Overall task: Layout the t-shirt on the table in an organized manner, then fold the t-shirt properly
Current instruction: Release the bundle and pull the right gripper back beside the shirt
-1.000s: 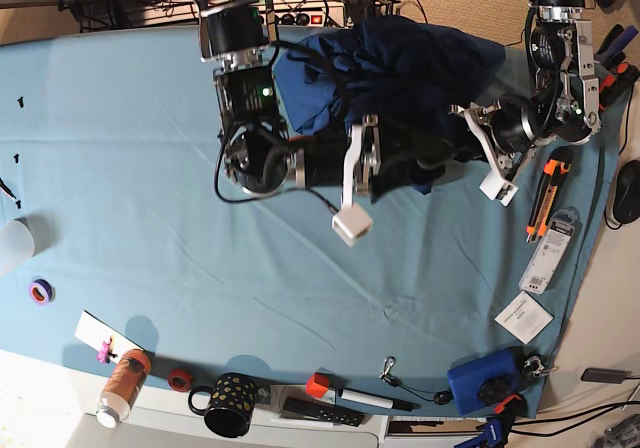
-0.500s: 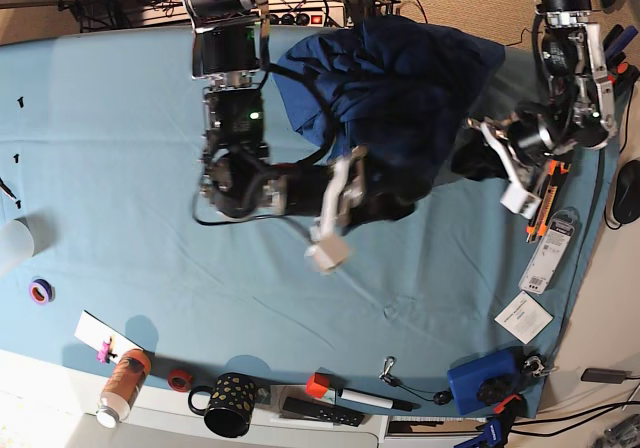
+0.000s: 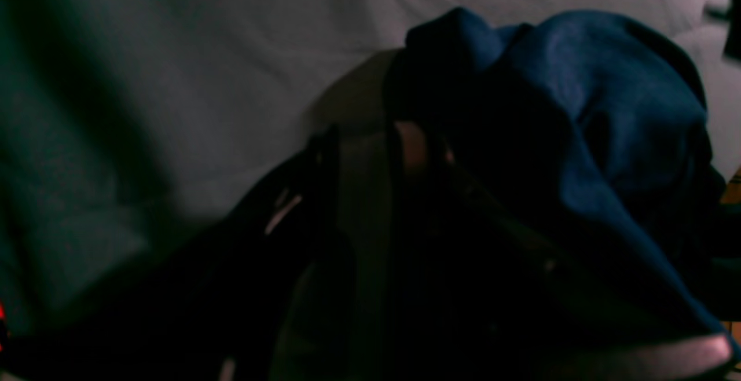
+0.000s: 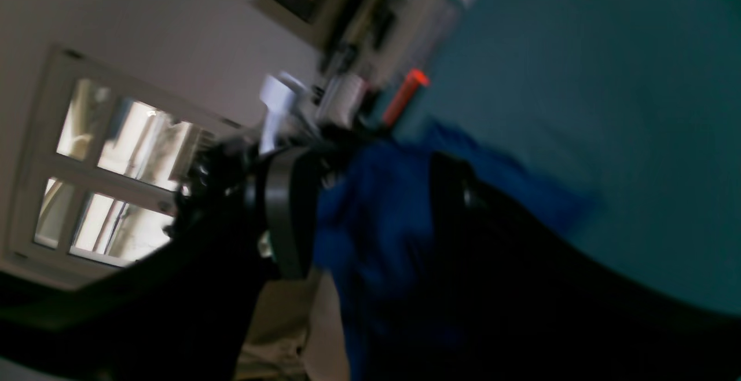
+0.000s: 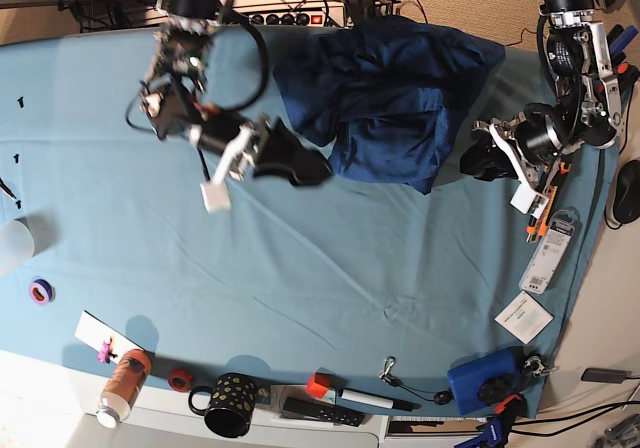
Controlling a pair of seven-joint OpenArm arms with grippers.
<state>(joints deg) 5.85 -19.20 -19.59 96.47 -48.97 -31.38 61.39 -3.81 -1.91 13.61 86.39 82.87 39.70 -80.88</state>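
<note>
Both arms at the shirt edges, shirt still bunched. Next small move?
Probably bring the right gripper and left gripper to the fabric: neither holds the t-shirt, which lies crumpled near the table's far edge.

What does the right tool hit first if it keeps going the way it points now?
Probably the t-shirt. In the base view the right tool points toward the crumpled shirt's near edge. Height above the table is unclear, so it might pass over.

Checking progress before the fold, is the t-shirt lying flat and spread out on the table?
No, the t-shirt lies bunched and creased.
</note>
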